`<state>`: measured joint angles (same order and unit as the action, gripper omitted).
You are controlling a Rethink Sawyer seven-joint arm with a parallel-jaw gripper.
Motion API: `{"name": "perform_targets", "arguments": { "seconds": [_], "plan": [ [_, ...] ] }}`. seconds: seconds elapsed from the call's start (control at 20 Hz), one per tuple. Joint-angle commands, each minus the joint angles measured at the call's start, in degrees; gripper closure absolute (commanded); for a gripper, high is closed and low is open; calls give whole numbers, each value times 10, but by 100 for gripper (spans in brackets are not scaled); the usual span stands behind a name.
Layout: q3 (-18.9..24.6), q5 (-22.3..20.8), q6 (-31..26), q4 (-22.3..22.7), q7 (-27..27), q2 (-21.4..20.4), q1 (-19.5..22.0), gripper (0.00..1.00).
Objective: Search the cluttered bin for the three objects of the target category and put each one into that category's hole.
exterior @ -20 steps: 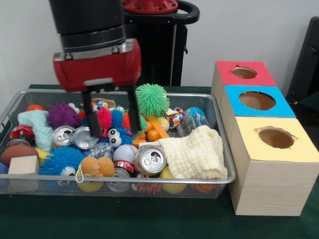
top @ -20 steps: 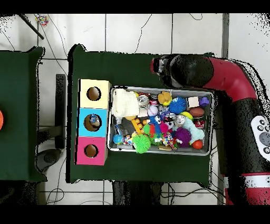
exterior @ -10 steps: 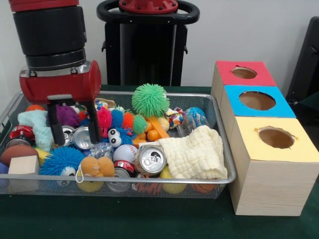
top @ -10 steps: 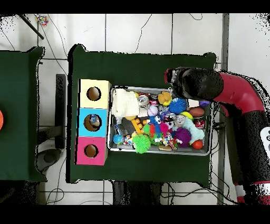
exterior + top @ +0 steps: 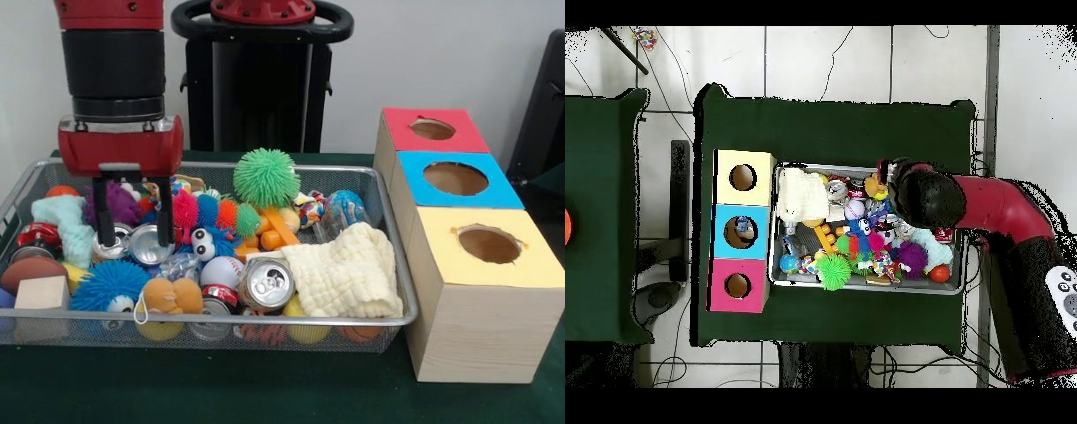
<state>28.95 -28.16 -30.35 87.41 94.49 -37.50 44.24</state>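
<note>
Shifted slightly toward the bin's [image 5: 388, 221] middle, the arm hangs upright, its gripper [image 5: 134, 225] spread wide (empty) over two cans [image 5: 146, 244] at the bin's left. Overhead, the arm partly hides them; another can [image 5: 266, 284] lies near the front rim.

A plain pale wall [image 5: 424, 53] rises behind the dark green tabletop [image 5: 221, 389], and a dark object stands at the right edge of the front view. From overhead, the floor [image 5: 825, 60] is light tile with dark seams, crossed by thin cables [image 5: 850, 40]. A second green-covered table [image 5: 600, 215] stands apart, across a strip of bare floor.
</note>
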Motion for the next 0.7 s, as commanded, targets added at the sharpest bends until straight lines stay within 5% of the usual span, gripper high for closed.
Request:
{"name": "perform_targets", "arguments": {
  "seconds": [0.05, 0.35, 0.7],
  "plan": [
    [-32, -26, 24, 81, 32, -4, -11, 0],
    [-19, -2, -3, 80, 13, -8, -8, 0],
    [-12, 27, -77, 21, -5, -9, -17, 0]
  ]
}}
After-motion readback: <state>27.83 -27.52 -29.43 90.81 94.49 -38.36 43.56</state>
